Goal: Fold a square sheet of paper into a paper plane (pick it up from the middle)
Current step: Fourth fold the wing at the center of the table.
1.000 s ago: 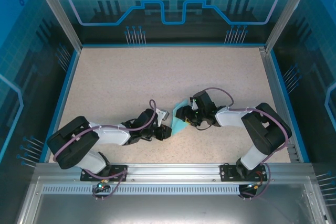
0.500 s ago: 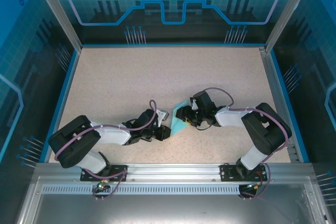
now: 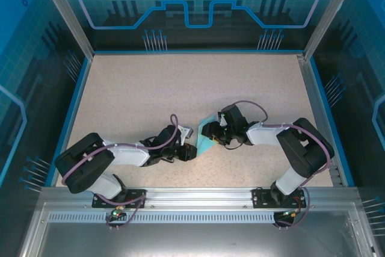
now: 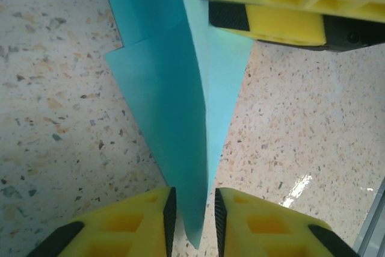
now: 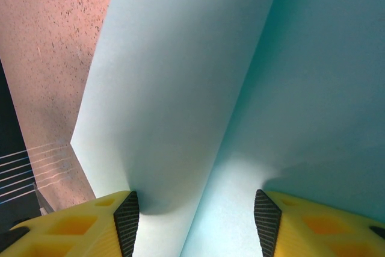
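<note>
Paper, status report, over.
Left gripper jaws slightly apart, straddling folded paper tip. Right gripper jaws wide, over its broad end. No obstruction seen.

White-shelled left arm (image 3: 123, 156) and right arm (image 3: 267, 132), black joints, looping purple cables (image 3: 251, 102), yellow claw fingers (image 4: 120, 224) with black pads (image 4: 170, 212)

Small move there from the left arm (image 3: 114, 156): its bulky rear link slid a touch to the right along the near edge, then settled back a shade. The left gripper (image 3: 190, 151) held its place at the pointed end of the folded blue paper (image 3: 206, 143), and ended up with that tip standing between its fingers. From above the shift was slight, barely more than a twitch.
</note>
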Available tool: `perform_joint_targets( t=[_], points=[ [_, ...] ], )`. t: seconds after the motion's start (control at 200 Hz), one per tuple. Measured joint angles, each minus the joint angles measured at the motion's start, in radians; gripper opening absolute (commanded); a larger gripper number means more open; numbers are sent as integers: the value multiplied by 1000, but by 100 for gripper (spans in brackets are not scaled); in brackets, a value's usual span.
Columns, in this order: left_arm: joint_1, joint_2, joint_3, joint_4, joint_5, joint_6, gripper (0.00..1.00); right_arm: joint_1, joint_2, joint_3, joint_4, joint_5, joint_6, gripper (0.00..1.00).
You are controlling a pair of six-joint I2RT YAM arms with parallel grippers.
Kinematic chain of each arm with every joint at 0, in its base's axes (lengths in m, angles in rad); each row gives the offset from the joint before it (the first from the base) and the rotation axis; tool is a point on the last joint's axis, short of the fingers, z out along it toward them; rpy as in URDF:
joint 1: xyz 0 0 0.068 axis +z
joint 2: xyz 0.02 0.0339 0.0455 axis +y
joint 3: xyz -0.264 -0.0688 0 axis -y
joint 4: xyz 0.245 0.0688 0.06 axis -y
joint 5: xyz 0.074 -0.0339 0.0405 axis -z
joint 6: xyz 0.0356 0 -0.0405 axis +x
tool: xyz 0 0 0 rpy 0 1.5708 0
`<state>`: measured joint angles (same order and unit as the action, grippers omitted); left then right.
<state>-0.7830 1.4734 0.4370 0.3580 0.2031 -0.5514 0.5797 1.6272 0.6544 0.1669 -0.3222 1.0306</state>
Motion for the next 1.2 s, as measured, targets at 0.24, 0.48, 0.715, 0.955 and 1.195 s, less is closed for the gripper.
perform_joint_targets(
  t=[0.24,0.48,0.715,0.955,1.195],
  points=[
    [16,-22,33,-9,0,-92,31,0,0,2,-11,3,-6,56],
    [29,40,61,13,17,-166,29,0,0,6,-19,4,-12,56],
    [35,100,96,43,31,-183,28,0,0,6,-19,3,-15,57],
    [40,178,124,90,68,-183,18,0,0,6,-19,3,-15,56],
    [58,190,124,100,87,-183,19,0,0,6,-21,4,-19,56]
  ],
)
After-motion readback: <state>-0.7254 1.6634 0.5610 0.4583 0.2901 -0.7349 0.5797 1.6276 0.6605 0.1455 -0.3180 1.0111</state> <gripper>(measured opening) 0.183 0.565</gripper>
